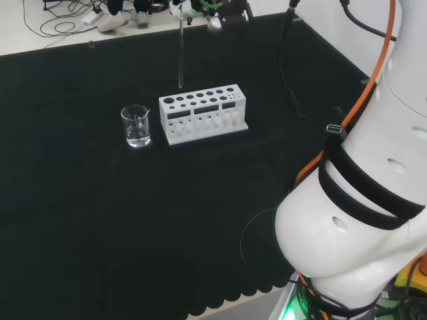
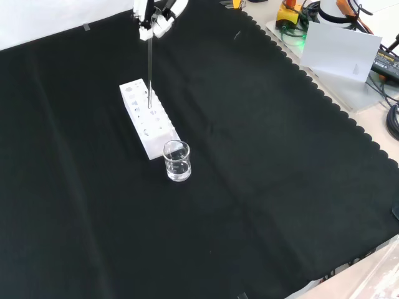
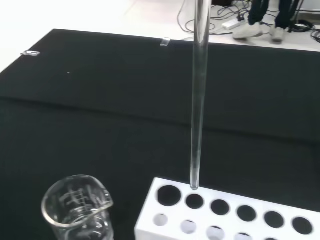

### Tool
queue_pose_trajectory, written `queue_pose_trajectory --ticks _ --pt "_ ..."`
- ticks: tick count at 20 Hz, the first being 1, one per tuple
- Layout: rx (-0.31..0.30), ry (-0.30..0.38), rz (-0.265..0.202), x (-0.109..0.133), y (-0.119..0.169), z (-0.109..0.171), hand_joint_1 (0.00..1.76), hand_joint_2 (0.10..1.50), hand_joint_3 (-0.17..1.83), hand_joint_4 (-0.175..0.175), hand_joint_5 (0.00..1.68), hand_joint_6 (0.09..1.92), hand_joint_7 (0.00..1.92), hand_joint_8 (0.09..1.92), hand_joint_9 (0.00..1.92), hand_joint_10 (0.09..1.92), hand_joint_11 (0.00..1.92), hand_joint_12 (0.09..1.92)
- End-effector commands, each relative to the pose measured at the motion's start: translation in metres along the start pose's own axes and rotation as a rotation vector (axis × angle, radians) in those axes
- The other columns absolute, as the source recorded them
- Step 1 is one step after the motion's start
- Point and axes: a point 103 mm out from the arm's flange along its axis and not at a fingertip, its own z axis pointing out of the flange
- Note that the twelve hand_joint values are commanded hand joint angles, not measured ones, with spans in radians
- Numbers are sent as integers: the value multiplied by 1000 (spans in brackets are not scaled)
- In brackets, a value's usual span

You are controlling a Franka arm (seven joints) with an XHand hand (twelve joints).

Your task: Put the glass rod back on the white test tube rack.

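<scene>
Black cloth (image 1: 133, 220) over the bench, scalloped along its edge. White test tube rack (image 1: 203, 114) stands near the middle of the cloth in the head view, long side toward that camera, rows of round holes in its top face. Just to its left in that view, apart from it, a small clear glass beaker (image 1: 136, 126) with a spout and printed graduations; what is in it cannot be made out. In the front view the rack (image 2: 148, 119) runs diagonally away, the beaker (image 2: 177, 161) at its near end, close beside it but not touching. The hand (image 2: 154, 18) enters at the top of the front view, above the rack's far half — fingers drawn together round the upper end of the glass rod (image 2: 149, 68), pinching it. In the head view the hand (image 1: 195, 9) sits at the top edge, partly cut off, the rod (image 1: 180, 57) hanging below it. Rod is thin, clear, close to upright, hanging straight down from the fingers. Its lower tip hovers above the top face of the rack, toward the back row of large holes near the rack's left end in the head view. In the wrist view the rod (image 3: 198, 95) comes down to the back edge of the rack (image 3: 230, 215), its tip just above the second large hole from the beaker (image 3: 77, 210) end. White arm links (image 1: 367, 200) at the right of the head view.
</scene>
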Motion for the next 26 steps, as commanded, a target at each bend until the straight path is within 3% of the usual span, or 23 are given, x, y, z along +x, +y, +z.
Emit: queue_pose_trajectory --ticks 1,11,16,26 --pt "-2 -3 23 -15 -2 3 1313 1094 -175 -175 1295 196 1241 884 1613 819 1602 744" --pt "-3 -5 24 -19 -2 4 1313 1094 -175 -175 1296 194 1242 883 1615 820 1603 744" --pt "8 -7 16 -12 6 11 1313 1094 -175 -175 1296 192 1242 883 1615 819 1603 744" --pt "27 8 19 -20 21 20 1313 1094 -175 -175 1297 191 1243 882 1614 819 1602 744"
